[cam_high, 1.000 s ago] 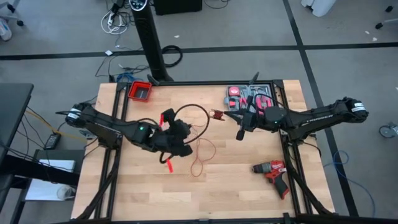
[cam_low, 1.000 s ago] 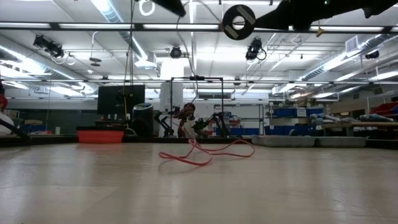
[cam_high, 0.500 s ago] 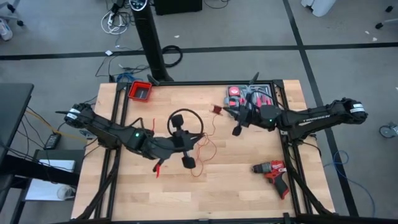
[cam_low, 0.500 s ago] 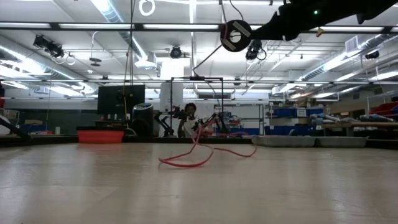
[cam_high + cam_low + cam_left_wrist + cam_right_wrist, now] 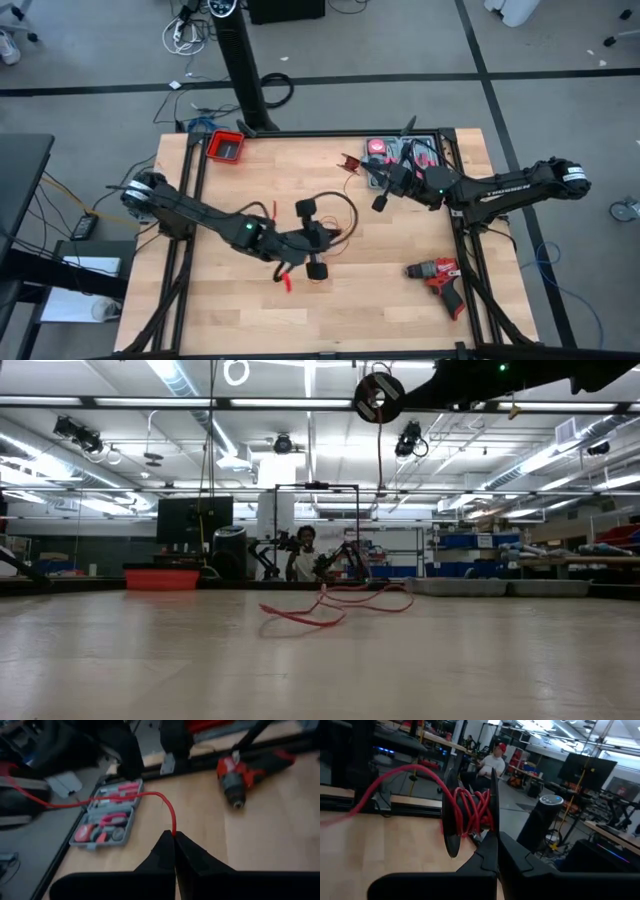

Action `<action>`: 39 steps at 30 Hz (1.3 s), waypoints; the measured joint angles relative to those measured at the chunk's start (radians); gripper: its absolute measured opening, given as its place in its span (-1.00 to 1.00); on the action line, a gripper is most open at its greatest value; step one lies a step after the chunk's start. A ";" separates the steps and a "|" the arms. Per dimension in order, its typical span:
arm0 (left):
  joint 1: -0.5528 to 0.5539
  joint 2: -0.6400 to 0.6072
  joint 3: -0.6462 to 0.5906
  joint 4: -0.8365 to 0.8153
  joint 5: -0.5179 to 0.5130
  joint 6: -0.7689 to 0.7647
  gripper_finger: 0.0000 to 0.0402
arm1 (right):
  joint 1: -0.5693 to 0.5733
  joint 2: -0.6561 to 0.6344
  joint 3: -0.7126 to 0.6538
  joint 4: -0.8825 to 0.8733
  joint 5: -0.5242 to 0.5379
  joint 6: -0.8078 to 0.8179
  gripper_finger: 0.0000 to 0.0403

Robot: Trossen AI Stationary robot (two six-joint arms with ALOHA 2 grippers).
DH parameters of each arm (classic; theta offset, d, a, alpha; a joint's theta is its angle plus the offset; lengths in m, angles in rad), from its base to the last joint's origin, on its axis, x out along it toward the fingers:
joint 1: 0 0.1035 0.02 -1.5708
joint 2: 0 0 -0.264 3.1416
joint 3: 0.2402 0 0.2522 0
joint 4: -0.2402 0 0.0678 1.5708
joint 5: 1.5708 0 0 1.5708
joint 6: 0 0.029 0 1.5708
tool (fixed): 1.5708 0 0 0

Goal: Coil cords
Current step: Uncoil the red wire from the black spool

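Shifted left end effector [image 5: 174,836], seemingly pinching cord [image 5: 125,797]

The table [image 5: 380,290] has a top of light wood, smooth and matt, with pale grain lines. The cord [image 5: 125,797] is a thin red wire with a smooth plastic coat, a little glossy. The drill [image 5: 437,277], at the lower right of the high view, looks like red and black plastic. The tool case [image 5: 107,817] is grey matt plastic. The bin [image 5: 226,147] at the upper left is red plastic.
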 joint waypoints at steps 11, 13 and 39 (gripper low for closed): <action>0.086 0.157 0.000 -0.081 0.140 -0.147 -1.00 | 0.000 0.000 0.000 0.007 0.005 0.000 -1.00; 0.099 0.175 0.000 -0.082 0.191 -0.149 -1.00 | 0.000 0.000 0.000 0.011 0.005 -0.007 -1.00; 0.172 0.168 -0.270 0.070 0.328 -0.121 -1.00 | 0.008 -0.050 0.000 -0.206 0.052 0.044 -1.00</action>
